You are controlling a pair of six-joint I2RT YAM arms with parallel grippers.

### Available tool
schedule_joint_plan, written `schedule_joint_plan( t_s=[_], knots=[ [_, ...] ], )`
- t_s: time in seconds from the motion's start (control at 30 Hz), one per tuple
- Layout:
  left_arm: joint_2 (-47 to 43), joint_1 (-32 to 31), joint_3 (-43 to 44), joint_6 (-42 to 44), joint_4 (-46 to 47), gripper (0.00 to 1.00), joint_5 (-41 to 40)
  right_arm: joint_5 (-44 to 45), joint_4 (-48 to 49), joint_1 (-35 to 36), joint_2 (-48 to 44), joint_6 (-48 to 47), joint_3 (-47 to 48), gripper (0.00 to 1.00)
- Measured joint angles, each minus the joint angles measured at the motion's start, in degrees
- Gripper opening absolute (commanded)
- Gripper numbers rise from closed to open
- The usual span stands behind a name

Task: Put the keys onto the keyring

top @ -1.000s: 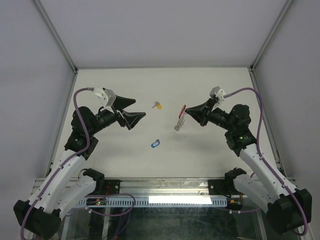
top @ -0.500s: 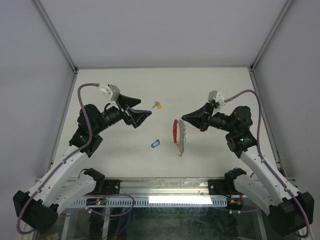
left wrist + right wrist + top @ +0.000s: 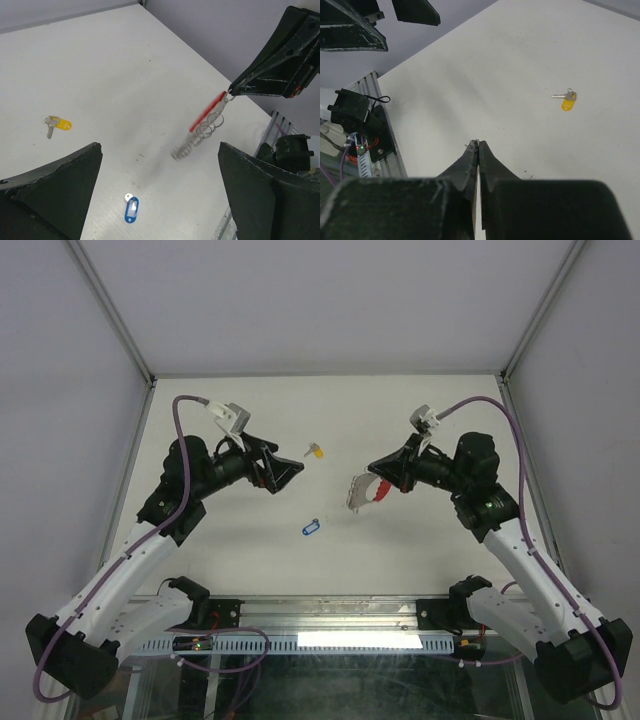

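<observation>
Right gripper [image 3: 378,468] is pinching the keyring [image 3: 364,490], dangling it above the table [image 3: 420,410]. Left gripper [image 3: 287,462] is hovering, spread wide and empty. Yellow key [image 3: 315,451] and blue key [image 3: 310,527] are lying loose on the table, neither threaded yet.

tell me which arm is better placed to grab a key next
Left. The left gripper is open and empty, with the yellow key and the blue key lying free on the table ahead of it. The right gripper is shut on the keyring, so it is occupied.
</observation>
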Motion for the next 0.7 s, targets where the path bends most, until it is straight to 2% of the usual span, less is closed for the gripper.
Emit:
schedule_joint_plan(
  t_s=[0.17,0.43,0.6,0.7],
  knots=[
    [-1.25,0.0,0.02,1.25,-0.76,0.99,-2.14,0.44,-1.75,0.0,-1.03,-0.79,0.0,0.0],
    [-1.01,-1.68,0.13,2.51,-2.75,0.98,-2.34,-2.99,0.7,0.02,-2.34,-0.59,0.0,0.0],
    [-1.4,-4.35,0.13,2.82,-1.97,0.94,-1.7,-5.44,3.08,0.07,-2.54,-0.42,0.0,0.0],
    [-1.38,-7.54,0.13,2.82,-0.33,0.85,-1.22,-7.17,4.9,0.2,-2.54,0.17,0.0,0.0]
  ],
)
